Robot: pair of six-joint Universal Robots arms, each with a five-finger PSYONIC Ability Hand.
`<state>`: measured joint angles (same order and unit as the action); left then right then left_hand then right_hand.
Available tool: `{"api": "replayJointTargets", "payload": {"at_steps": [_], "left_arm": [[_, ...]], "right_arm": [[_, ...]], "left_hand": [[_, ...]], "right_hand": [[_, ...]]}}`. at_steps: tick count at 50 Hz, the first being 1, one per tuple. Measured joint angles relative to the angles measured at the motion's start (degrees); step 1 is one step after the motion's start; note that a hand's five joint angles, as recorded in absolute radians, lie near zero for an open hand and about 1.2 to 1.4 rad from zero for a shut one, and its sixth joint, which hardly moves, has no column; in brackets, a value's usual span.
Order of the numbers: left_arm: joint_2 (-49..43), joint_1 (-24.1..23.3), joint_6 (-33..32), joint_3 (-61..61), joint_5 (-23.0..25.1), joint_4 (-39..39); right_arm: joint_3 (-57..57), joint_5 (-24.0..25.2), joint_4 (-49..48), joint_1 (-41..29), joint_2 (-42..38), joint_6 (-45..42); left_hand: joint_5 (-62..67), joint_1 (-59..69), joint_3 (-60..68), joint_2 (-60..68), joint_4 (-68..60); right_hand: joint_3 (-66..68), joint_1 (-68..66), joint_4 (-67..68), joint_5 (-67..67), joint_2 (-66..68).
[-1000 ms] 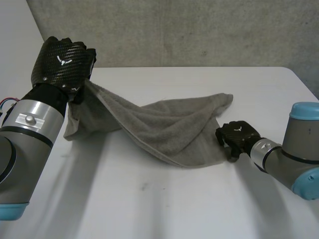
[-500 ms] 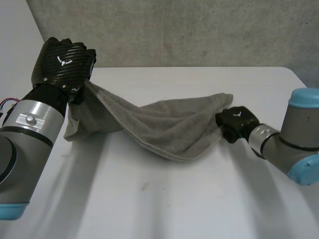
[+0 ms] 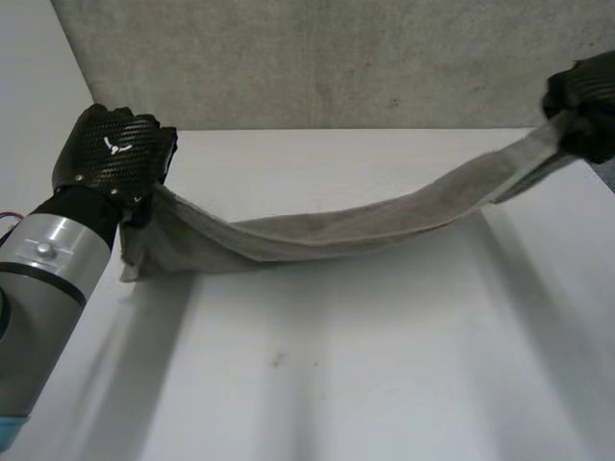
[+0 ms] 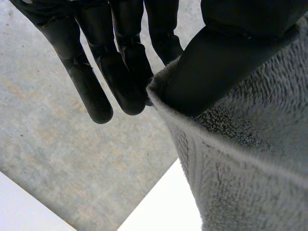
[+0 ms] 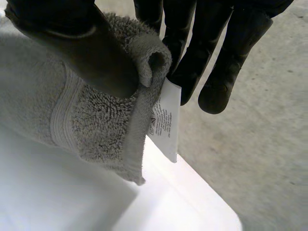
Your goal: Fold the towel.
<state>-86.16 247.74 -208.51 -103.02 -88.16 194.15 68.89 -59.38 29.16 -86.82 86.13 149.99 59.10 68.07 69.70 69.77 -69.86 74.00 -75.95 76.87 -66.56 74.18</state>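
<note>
Right hand (image 3: pixel 586 96), fingers (image 5: pixel 183 53) clamped on towel (image 3: pixel 336 226) corner, has swung high; left hand (image 3: pixel 108 152) pinches opposite end; towel stretched above tabletop (image 3: pixel 336 365), fold-ready.

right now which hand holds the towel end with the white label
The right hand: a white label hangs from the towel corner it pinches. The left hand pinches a plain edge.
</note>
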Motion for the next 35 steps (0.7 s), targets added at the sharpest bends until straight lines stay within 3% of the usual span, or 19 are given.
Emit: {"api": "replayJointTargets", "payload": {"at_steps": [8, 18, 26, 35], "left_arm": [[1.6, 3.3, -0.1, 0.6, 0.6, -11.1], [-2.7, 8.5, -0.4, 0.7, 6.4, -19.5], [-11.1, 8.7, -1.5, 3.5, 9.0, -19.3], [-25.2, 7.7, -5.5, 16.1, 8.7, -19.0]], "right_arm": [[-0.5, 0.9, 15.9, 4.9, 2.5, -15.2], [10.9, -0.9, 20.7, 5.0, -0.6, -29.4], [13.9, -2.8, 16.9, 4.0, -7.9, -29.6], [5.2, -6.4, 8.4, 0.7, -20.8, -22.8]], "left_hand": [[0.0, 0.0, 0.0, 0.0, 0.0], [0.0, 0.0, 0.0, 0.0, 0.0], [0.0, 0.0, 0.0, 0.0, 0.0], [0.0, 0.0, 0.0, 0.0, 0.0]], "right_hand": [[0.0, 0.0, 0.0, 0.0, 0.0], [0.0, 0.0, 0.0, 0.0, 0.0], [0.0, 0.0, 0.0, 0.0, 0.0], [0.0, 0.0, 0.0, -0.3, 0.0]]}}
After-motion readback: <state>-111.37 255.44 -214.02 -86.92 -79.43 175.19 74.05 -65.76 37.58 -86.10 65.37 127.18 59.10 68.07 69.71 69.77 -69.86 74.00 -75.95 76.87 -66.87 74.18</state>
